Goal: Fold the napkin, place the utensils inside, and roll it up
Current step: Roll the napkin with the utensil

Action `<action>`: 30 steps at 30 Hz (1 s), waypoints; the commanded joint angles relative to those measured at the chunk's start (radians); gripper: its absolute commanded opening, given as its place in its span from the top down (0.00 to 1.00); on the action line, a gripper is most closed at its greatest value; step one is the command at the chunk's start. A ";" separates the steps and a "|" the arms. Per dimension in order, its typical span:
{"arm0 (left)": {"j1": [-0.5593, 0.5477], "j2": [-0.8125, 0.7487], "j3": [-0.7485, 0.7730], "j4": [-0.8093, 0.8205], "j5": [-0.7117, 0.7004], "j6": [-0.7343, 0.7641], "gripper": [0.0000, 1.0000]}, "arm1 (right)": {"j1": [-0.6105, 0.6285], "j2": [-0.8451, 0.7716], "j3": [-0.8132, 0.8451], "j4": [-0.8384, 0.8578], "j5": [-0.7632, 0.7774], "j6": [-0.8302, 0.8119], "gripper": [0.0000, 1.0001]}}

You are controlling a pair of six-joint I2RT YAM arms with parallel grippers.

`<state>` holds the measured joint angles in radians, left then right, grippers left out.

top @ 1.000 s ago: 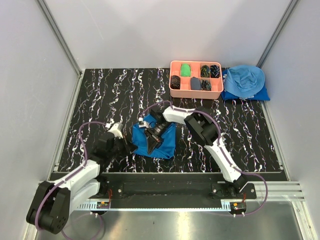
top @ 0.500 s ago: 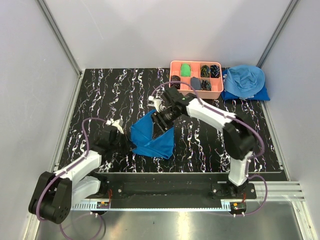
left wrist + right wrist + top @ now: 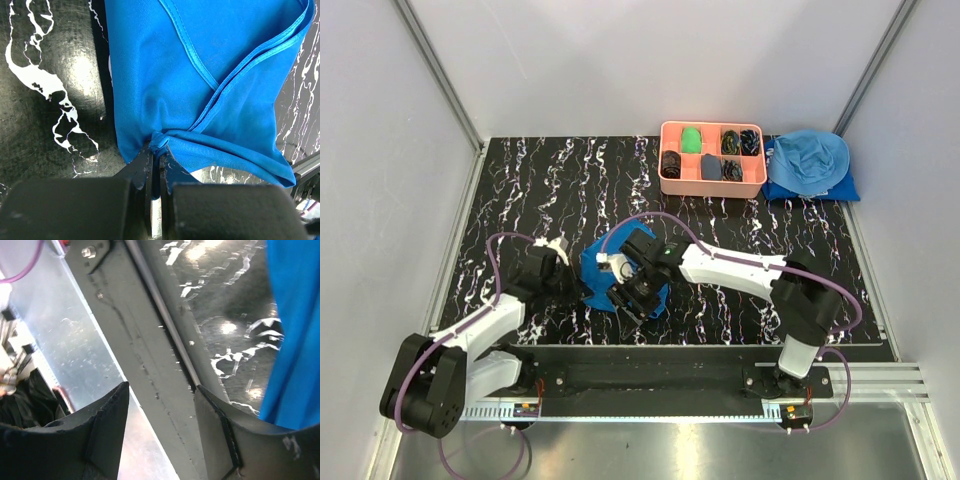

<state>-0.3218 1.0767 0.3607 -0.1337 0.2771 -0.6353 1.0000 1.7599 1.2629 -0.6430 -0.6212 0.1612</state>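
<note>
Left pincer [image 3: 156, 150] clenched on a bunched corner of the napkin [image 3: 200, 85], which spreads ahead of it; right pincer [image 3: 161, 390] released, napkin edge beside it, front rail [image 3: 130, 330] beneath; black marbled table [image 3: 520, 190], pale walls [image 3: 620, 70]

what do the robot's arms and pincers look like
The left arm and right arm match: white link covers, black joints, a thin purple cable looping alongside each. The left pincer and right pincer have matte black, angular fingers.
</note>
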 commanded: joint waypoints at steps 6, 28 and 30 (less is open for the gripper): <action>0.006 0.002 0.030 -0.023 -0.010 0.037 1.00 | -0.011 0.082 0.024 0.011 0.145 0.026 0.37; 0.012 0.017 0.041 -0.046 -0.009 0.051 1.00 | -0.166 0.156 0.020 -0.047 0.192 -0.077 0.38; 0.012 0.015 0.040 -0.046 -0.009 0.051 1.00 | -0.172 0.162 0.003 -0.031 0.189 -0.072 0.38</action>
<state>-0.3157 1.0832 0.3737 -0.1623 0.2813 -0.6060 0.8371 1.9076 1.2953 -0.6781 -0.4179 0.1059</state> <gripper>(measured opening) 0.028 0.621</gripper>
